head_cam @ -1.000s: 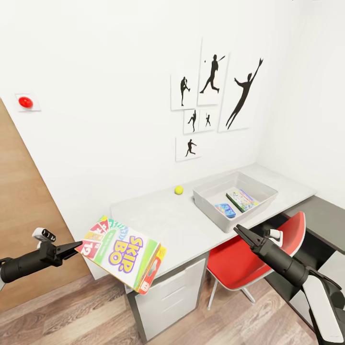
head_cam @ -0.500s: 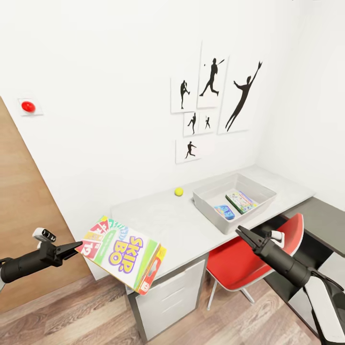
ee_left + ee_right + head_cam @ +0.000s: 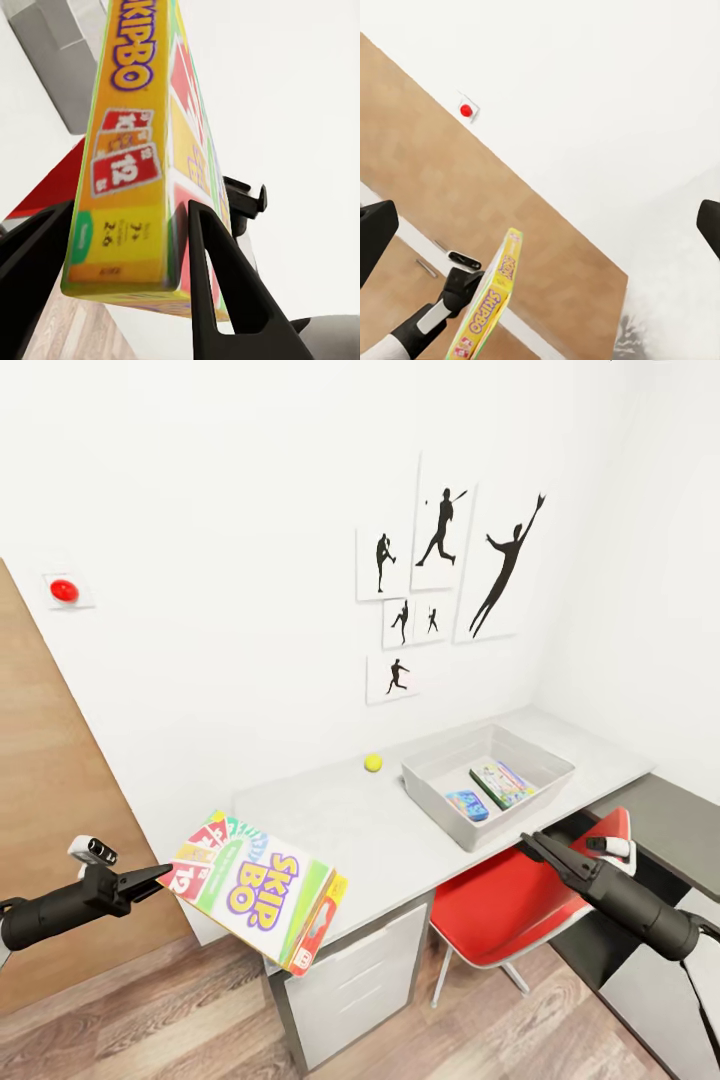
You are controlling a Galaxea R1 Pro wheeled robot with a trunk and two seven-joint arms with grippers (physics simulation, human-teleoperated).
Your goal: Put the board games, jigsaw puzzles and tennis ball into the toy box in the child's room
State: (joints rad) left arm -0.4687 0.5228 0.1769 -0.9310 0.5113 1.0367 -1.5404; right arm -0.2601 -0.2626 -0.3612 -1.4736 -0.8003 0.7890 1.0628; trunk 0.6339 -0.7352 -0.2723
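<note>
My left gripper (image 3: 160,878) is shut on the edge of a yellow-green-red Skip-Bo board game (image 3: 255,898), holding it in the air off the near left corner of the table (image 3: 340,825). The left wrist view shows the two fingers (image 3: 214,255) clamped on the box (image 3: 124,165). The grey toy box (image 3: 432,785) stands on the table with a small blue board game (image 3: 468,803) and a green flat box (image 3: 503,782) inside. The tennis ball (image 3: 373,762) lies by the wall. My right gripper (image 3: 530,844) hovers open over the red chair. The jigsaw puzzles and the bed are out of view.
A red chair (image 3: 500,910) is tucked under the table in front of the toy box. White drawers (image 3: 350,980) sit under the table's left end. A brown door (image 3: 50,810) is at the left, and a dark desk section (image 3: 680,820) at the right.
My right arm has drawn back to the right and slightly down, away from the toy box. The view has shifted a little. The left gripper still holds the Skip-Bo box in the same place.
</note>
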